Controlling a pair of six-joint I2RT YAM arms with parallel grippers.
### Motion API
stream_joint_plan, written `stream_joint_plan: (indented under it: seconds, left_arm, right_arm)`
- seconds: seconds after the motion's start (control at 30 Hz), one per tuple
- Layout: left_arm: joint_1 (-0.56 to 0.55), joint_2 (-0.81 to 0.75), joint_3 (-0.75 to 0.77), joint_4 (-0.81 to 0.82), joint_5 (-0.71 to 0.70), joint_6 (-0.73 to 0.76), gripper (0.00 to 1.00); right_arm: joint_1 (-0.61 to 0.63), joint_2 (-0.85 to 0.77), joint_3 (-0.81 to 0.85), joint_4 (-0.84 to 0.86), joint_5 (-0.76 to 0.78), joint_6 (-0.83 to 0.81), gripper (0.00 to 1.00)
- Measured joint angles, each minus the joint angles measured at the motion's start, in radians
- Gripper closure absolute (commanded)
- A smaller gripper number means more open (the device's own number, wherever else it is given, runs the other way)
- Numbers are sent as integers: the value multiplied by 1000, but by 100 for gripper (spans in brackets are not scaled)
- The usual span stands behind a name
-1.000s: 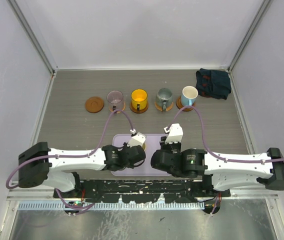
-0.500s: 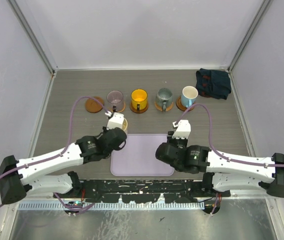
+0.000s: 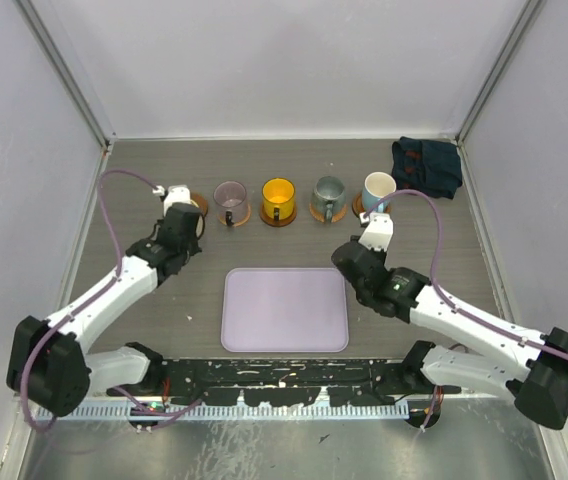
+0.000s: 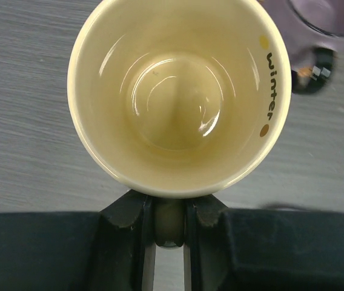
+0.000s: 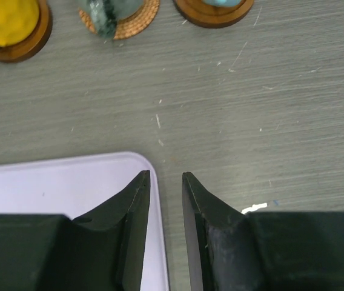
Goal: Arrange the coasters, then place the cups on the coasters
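My left gripper (image 3: 185, 216) is shut on the handle of the cream cup (image 4: 178, 97), which stays upright. It sits over the leftmost coaster (image 3: 201, 203), which is mostly hidden; I cannot tell whether the cup touches it. To the right, each on its own coaster, stand the purplish cup (image 3: 230, 195), the yellow cup (image 3: 278, 194), the grey-green cup (image 3: 328, 190) and the blue cup (image 3: 379, 187). My right gripper (image 5: 166, 179) hangs narrowly open and empty above the table beside the far right corner of the lavender tray (image 5: 57, 182).
The lavender tray (image 3: 284, 308) lies bare in the middle, near the arm bases. A dark folded cloth (image 3: 427, 166) lies at the back right, just beyond the blue cup. Grey walls close in the table's left, right and far sides.
The left arm has carried the cream cup from above the tray's far edge out to the back left, to the leftmost coaster. The right gripper has moved away from the tray toward the back right.
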Motion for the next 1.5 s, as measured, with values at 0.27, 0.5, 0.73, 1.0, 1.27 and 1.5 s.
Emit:
stream_joint_plan:
  seconds: [0.27, 0.5, 0.73, 1.0, 1.27, 1.5]
  left_arm:
    - [179, 245, 73, 131, 126, 82, 99]
    - [241, 408, 190, 242, 198, 151, 98]
    - [314, 491, 237, 330, 249, 209, 97]
    - [358, 524, 242, 350, 305, 237, 97]
    - [358, 532, 242, 383, 334, 258, 97]
    - [359, 552, 242, 396, 338, 266, 97]
  right_arm:
    - [-217, 108, 0, 136, -167, -138, 69]
    - [-258, 179, 33, 183, -224, -207, 69]
    - [-273, 178, 45, 206, -233, -214, 69]
    - [-277, 178, 45, 209, -242, -212, 70]
    - [-277, 178, 45, 210, -258, -205, 70]
    - [-277, 178, 45, 210, -268, -201, 70]
